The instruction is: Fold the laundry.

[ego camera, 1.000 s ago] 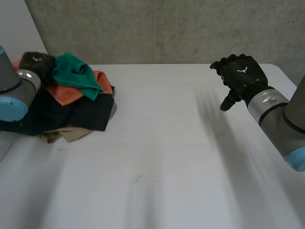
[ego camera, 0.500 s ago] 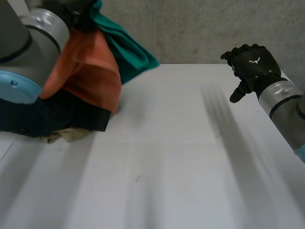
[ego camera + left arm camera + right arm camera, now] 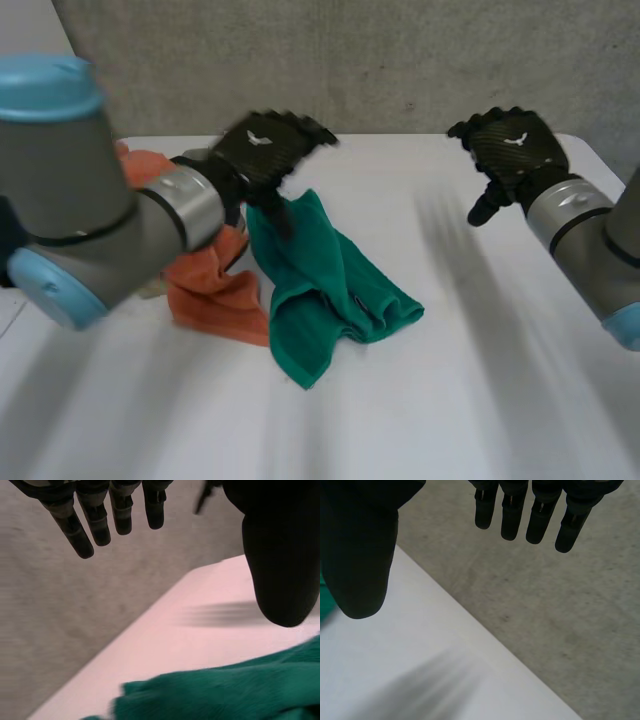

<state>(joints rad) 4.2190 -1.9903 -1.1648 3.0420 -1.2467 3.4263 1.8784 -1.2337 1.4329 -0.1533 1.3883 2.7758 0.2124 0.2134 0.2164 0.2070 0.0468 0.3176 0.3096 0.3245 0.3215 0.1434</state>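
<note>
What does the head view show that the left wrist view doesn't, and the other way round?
Head view extra: the orange cloth touching the green cloth, and the left arm. Left wrist view extra: the palm side of the left hand, fingers straight, holding nothing. Both: that hand above the green cloth, crumpled on the white table.
</note>
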